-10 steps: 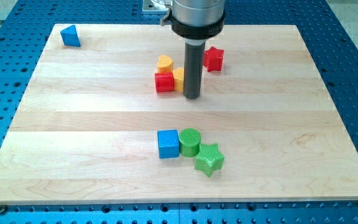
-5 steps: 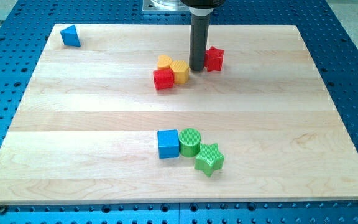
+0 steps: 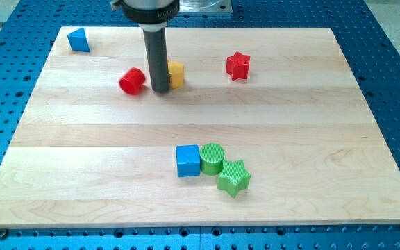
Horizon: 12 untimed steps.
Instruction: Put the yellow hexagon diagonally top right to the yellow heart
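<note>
My tip (image 3: 160,91) rests on the board in the upper middle of the view. A yellow block (image 3: 176,73) shows just right of the rod, touching it and partly hidden behind it; I cannot make out its shape. Only this one yellow block shows; a second one may be hidden behind the rod. A red rounded block (image 3: 132,80) lies just left of the rod, a small gap away.
A red star (image 3: 238,66) lies to the right of the yellow block. A blue triangle (image 3: 78,39) sits at the top left corner. A blue cube (image 3: 187,160), green cylinder (image 3: 212,158) and green star (image 3: 233,178) cluster at the lower middle.
The rod has swept left from beside the red star. The red block has slid left, apart from the yellow ones. The yellow blocks moved left and only one shows now.
</note>
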Each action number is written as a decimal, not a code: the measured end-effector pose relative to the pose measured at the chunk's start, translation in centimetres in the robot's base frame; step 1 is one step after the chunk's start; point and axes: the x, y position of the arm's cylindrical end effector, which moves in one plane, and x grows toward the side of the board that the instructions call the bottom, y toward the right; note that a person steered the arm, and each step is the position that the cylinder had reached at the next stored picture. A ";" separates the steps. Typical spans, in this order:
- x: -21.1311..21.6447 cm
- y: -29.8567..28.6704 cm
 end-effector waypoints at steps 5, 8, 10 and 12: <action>-3.7 5.5; -9.0 11.2; -12.5 15.1; -13.3 17.1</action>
